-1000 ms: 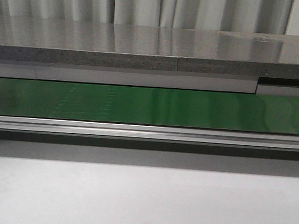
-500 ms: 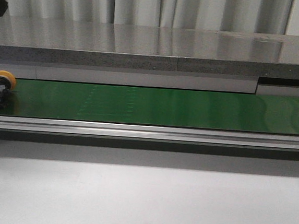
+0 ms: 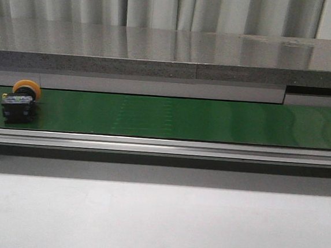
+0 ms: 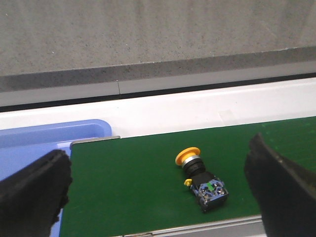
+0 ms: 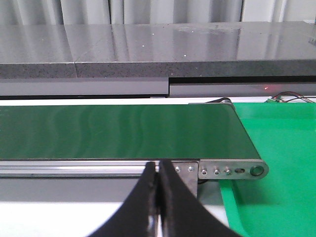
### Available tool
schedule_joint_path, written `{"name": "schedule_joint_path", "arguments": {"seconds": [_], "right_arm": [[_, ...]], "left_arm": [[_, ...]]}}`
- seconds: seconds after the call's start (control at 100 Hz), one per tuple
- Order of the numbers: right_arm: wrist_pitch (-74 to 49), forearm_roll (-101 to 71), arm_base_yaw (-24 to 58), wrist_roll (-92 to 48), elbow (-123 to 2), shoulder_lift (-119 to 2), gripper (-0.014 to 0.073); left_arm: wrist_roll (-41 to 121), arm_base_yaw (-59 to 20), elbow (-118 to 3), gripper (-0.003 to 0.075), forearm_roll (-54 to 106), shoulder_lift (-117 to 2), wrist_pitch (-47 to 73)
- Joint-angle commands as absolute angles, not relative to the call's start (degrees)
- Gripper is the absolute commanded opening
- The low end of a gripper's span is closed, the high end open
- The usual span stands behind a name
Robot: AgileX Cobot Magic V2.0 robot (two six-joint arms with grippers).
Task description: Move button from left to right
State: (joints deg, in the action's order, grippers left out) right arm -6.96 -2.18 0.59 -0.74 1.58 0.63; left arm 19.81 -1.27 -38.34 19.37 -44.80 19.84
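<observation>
Now the button [image 3: 20,101] lies on its side at the far left of the green conveyor belt [image 3: 183,118] in the front view, fully in frame; half a second ago it sat right at the left edge, and a second ago only its orange head peeked in. The dark shape at the upper left corner is gone. The left gripper [image 4: 158,195] hangs above it, jaws spread wide, touching nothing. The right gripper [image 5: 159,197] has its jaws pressed together, empty, near the belt's end beside a green tray [image 5: 276,163].
</observation>
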Motion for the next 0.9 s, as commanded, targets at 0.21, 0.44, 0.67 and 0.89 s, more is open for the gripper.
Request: {"name": "schedule_joint_path", "arguments": {"seconds": [0.21, 0.44, 0.67, 0.89], "right_arm": [[-2.1, -1.6, 0.7, -0.8, 0.7, 1.7, -0.0068], [-2.1, -1.6, 0.7, -0.8, 0.7, 1.7, -0.0068], [-2.1, -1.6, 0.7, -0.8, 0.7, 1.7, -0.0068], [-2.1, -1.6, 0.7, -0.8, 0.7, 1.7, -0.0068]], "left_arm": [[19.7, -1.8, -25.8, 0.0689, 20.5, -26.2, 9.2], [19.7, -1.6, -17.6, 0.0689, 20.5, -21.1, 5.6], [19.7, -1.6, -16.4, 0.0689, 20.5, -21.1, 4.3], [19.7, -1.6, -16.4, 0.0645, 20.5, -21.1, 4.3]]}}
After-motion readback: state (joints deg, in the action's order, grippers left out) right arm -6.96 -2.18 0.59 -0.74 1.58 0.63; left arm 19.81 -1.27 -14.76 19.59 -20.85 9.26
